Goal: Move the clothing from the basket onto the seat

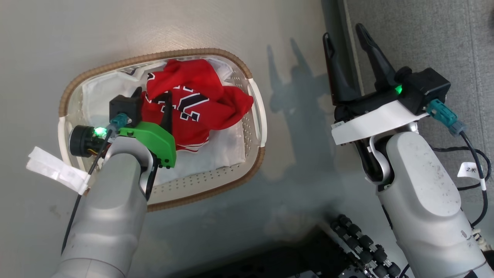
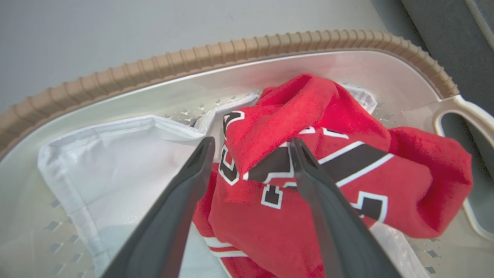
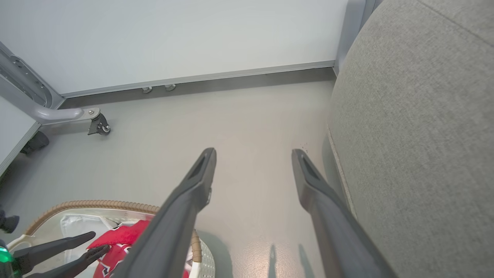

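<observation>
big grey seat (image 1: 424, 38) fills the right edge of the floor (image 1: 77, 31), and the part in view is bare fabric, nothing red on it yet. the basket (image 1: 162, 54) sits on the floor near the seat's edge, a strip of floor between them, one white handle turned toward the cushion. inside, a white liner sheet (image 1: 227, 150) lies flat over the basket's bottom, and on it the clothing (image 1: 200, 100) is bunched from the basket's middle toward the handle end nearer the seat; whether that is one jersey or several, i cannot tell. the left gripper (image 2: 251, 141) reaches down into the basket with its jaws spread wide and nothing held, its two dark fingers flanking a raised fold where the numerals show; whether they touch the cloth is unclear. the right gripper (image 1: 344, 33) hangs over the floor strip at the seat's edge, jaws just as wide, empty. my read: the first pick is about to happen and nothing is moved so far. this cloth looks light, soft and limp, so it should droop and trail when lifted and could drag on the woven rim. the best hold looks like that high ridge near the bunch's middle, pinched thick, well above the sheet so the liner stays behind.
</observation>
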Controlling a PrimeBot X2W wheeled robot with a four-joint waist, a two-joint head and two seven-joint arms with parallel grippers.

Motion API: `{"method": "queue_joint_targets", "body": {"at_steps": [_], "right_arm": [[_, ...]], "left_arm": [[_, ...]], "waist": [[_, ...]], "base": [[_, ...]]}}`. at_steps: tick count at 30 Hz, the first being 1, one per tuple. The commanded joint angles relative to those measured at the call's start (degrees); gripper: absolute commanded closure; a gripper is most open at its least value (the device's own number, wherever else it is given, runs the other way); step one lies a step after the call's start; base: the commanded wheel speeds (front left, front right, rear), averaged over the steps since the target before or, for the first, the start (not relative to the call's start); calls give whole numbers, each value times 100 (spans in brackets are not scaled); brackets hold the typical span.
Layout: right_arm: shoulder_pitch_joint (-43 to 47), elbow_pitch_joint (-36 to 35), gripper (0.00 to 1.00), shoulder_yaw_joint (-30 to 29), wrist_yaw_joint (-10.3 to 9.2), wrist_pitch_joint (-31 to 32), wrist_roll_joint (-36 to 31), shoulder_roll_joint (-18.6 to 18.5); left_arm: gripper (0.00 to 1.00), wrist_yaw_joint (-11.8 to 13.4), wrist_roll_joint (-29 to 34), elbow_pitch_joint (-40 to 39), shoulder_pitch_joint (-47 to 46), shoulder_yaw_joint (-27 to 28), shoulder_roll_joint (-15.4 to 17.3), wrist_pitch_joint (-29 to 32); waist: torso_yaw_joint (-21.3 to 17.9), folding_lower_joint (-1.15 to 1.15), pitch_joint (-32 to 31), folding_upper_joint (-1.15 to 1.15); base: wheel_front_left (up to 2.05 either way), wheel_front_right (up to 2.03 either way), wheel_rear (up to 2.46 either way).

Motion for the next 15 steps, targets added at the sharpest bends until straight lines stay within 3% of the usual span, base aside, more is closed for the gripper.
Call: {"method": "queue_joint_targets", "body": {"at_steps": [1,15], "right_arm": [[-63,-26,0,12,-8,-10,61,-20],[-151,-157,0,96,-8,-10,187,-21]], "left_arm": [[0,-39,-77,64,-128,29,59,-1],[0,-179,-457,883,-745,-66,32,-1]], "waist": [[-33,-1,104,0],[-130,-1,410,0]], "base": [[0,0,0],[0,0,0]]}}
